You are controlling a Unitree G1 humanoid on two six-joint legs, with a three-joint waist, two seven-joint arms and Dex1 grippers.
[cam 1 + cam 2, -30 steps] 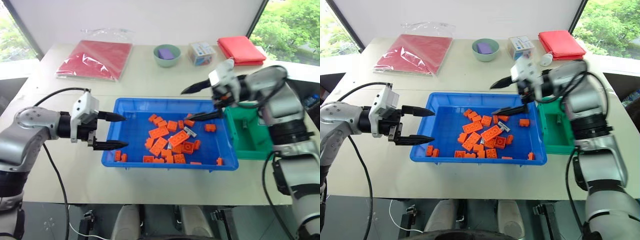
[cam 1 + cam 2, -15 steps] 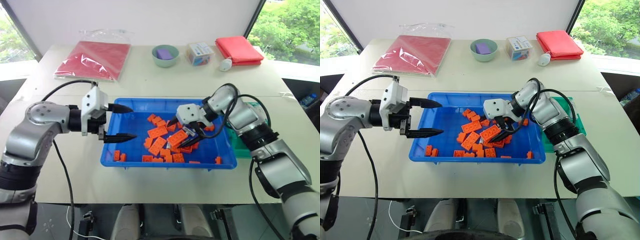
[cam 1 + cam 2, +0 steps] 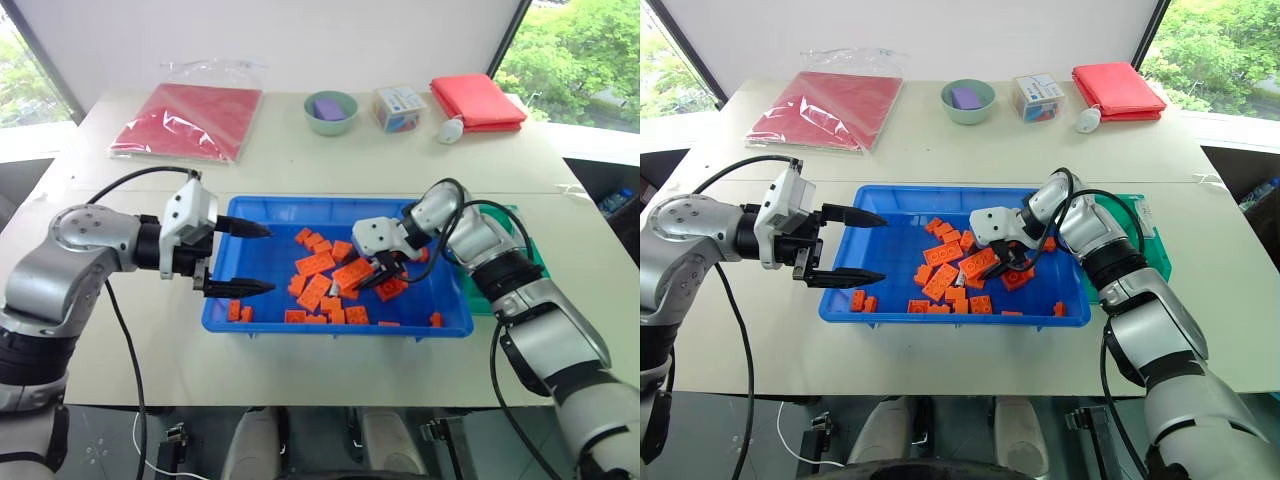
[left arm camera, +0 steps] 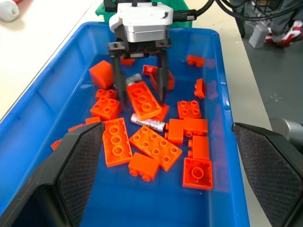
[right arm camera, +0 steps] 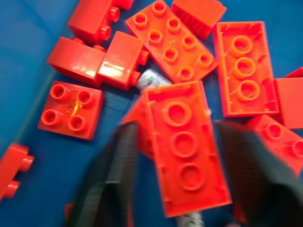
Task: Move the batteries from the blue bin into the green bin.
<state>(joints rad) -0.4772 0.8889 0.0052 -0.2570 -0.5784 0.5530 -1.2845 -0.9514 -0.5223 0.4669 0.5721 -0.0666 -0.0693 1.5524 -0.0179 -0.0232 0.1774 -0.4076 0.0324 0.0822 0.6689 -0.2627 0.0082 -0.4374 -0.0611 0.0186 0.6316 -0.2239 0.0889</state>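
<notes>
The tabletop (image 3: 300,160) carries the blue bin (image 3: 250,308), with the green bin (image 3: 520,225) at its 3 o'clock. The left gripper (image 3: 243,258), jaws open and empty, hovers at 9 o'clock. The right gripper (image 4: 140,80), jaws straddling an orange brick (image 4: 143,100), touches the pile. Two batteries lie among the bricks.

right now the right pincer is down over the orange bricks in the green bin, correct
Not quite. The right pincer is down over the orange bricks, but they lie in the blue bin, not the green bin. The left wrist view shows it.
</notes>
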